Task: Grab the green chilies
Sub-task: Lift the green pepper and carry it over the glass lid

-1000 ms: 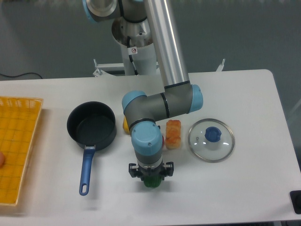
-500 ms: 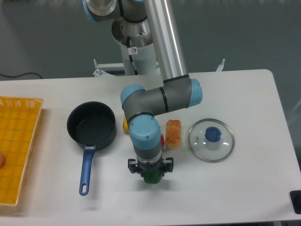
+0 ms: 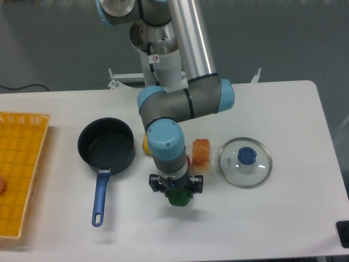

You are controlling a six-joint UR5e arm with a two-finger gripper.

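The green chilies (image 3: 179, 200) show as a glossy green lump poking out just below my gripper (image 3: 176, 191), near the table's front middle. The gripper points straight down and its fingers are shut on the green chilies. The wrist and the black finger mounts cover the top of the green chilies, so I only see the lower part. No shadow contact with the white table (image 3: 283, 109) can be made out under it.
A dark pan (image 3: 106, 143) with a blue handle (image 3: 100, 197) sits to the left. An orange-and-yellow block (image 3: 200, 155) and a glass lid with a blue knob (image 3: 245, 161) lie to the right. A yellow pepper (image 3: 145, 145) peeks out behind the arm. A yellow basket (image 3: 19, 169) lines the left edge.
The gripper and the green chilies in it have moved together up the image and slightly right, away from the table's front edge. Nothing else has shifted.
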